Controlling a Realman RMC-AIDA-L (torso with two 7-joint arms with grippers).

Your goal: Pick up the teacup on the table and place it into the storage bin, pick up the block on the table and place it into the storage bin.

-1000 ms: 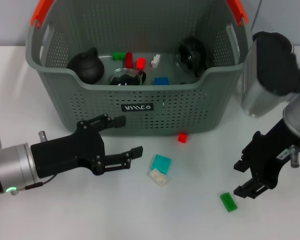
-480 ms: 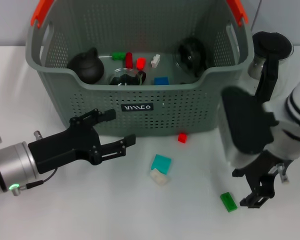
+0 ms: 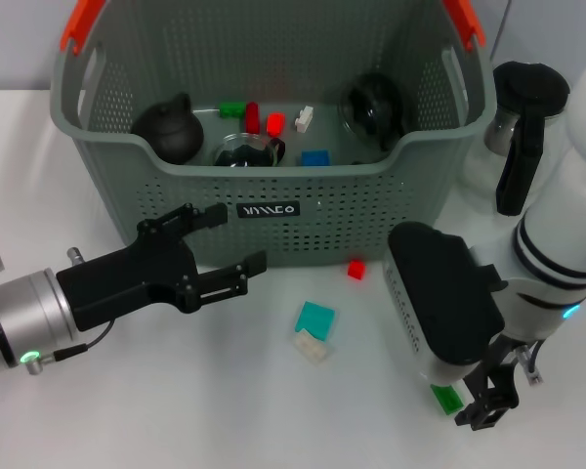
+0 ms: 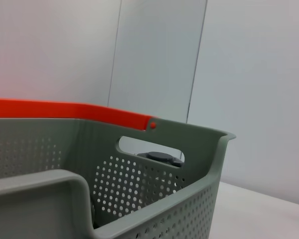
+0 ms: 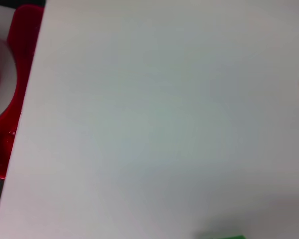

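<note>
My right gripper (image 3: 483, 405) is low over the green block (image 3: 446, 398) on the table, beside the bin's (image 3: 107, 137) front right; its jaws are open. The block looks light, stiff and smooth (likely to skid), so I would pinch its long flat sides. My left gripper (image 3: 236, 242) hangs open and empty before the bin.

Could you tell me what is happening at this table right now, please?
A two-armed robot is clearing small blocks into the storage bin, which already holds several blocks and dark teaware. The right claw is down at the green block on the table. The left claw hovers open in front of the bin, holding nothing. Teal, white and red blocks remain outside.
</note>
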